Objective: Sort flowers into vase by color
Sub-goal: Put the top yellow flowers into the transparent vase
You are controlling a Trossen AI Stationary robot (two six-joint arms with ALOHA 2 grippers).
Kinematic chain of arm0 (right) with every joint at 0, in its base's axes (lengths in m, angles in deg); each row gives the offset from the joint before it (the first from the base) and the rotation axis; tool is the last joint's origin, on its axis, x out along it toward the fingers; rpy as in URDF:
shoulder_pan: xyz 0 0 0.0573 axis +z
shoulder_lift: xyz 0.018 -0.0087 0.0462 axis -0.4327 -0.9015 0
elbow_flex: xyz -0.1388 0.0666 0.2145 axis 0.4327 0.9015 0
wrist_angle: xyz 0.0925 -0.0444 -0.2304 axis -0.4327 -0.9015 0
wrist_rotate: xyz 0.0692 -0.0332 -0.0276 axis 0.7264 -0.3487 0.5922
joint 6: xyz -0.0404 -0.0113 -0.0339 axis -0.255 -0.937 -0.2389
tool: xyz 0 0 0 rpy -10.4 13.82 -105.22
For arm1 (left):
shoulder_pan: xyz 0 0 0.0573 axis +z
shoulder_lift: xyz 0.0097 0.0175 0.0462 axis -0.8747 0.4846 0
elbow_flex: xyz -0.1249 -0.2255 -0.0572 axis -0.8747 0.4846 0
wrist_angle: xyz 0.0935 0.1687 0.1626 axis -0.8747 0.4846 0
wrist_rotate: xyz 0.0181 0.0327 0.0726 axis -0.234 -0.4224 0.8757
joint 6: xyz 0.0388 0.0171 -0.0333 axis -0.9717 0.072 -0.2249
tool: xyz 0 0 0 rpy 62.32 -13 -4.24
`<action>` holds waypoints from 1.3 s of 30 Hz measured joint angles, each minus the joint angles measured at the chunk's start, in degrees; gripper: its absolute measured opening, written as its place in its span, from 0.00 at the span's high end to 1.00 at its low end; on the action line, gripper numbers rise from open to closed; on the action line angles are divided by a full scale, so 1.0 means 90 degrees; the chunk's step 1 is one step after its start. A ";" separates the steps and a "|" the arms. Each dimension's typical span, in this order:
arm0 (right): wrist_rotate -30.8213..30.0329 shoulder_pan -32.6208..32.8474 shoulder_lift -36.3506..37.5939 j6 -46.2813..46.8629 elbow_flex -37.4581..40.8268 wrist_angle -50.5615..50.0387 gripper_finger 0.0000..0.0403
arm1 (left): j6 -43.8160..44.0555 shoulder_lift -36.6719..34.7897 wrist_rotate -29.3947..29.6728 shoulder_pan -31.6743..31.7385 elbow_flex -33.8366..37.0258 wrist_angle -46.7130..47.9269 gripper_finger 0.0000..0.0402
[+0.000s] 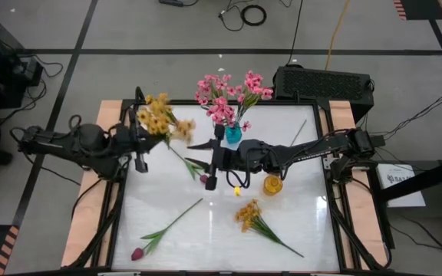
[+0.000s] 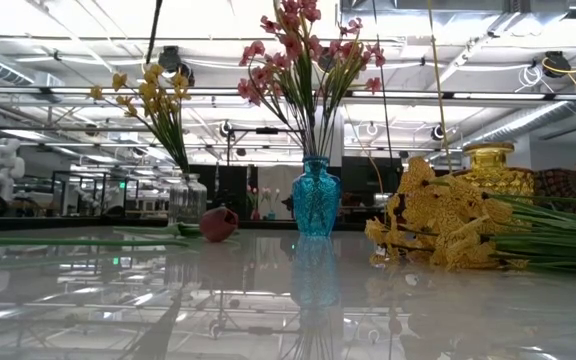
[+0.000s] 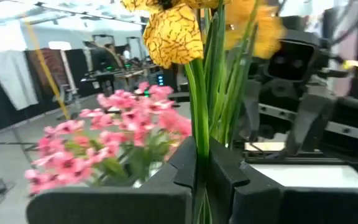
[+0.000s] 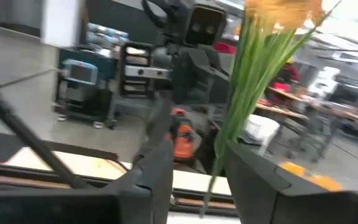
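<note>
A yellow flower spray [image 1: 159,119] hangs in the air over the table's far left, with my left gripper [image 3: 201,163] shut on its green stems. My right gripper [image 4: 197,168] reaches in from the right at the stems' lower end [image 1: 196,164]. It stands open, with the stems [image 4: 244,106] passing between its fingers. A blue vase [image 1: 232,135] holds pink flowers [image 1: 225,96]. Beside it stands an amber vase [image 1: 273,185]. Another yellow spray [image 1: 252,218] and a magenta tulip [image 1: 138,253] lie flat on the table. My left gripper pinches the bundle of green stems [image 3: 197,124] a little below the yellow blossoms, between its two fingers. The fingers come level from the table's left and lie across the stems. The spray is lifted clear and tilted, blossoms uppermost. My right gripper: I cannot tell whether a finger [image 4: 253,174] touches the stems.
A second magenta bud [image 1: 203,178] lies under my right gripper. A bare green stem [image 1: 298,132] lies at the far right. A black frame [image 1: 83,222] edges the white table. The near middle of the table has free room.
</note>
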 joint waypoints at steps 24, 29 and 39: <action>0.0124 -0.0075 -0.0053 0.1100 0.0000 0.0330 0.53 | 0.1293 0.1347 -0.1427 0.0384 0.0138 -0.2630 0.95; 0.0123 -0.0128 -0.0053 0.1069 0.0000 0.0264 0.55 | 0.1283 0.1443 -0.1457 0.0386 0.0138 -0.2701 0.95; 0.0129 -0.0177 -0.0053 0.1040 0.0000 0.0270 0.96 | 0.1153 0.1438 -0.1486 0.0386 0.0138 -0.2737 0.94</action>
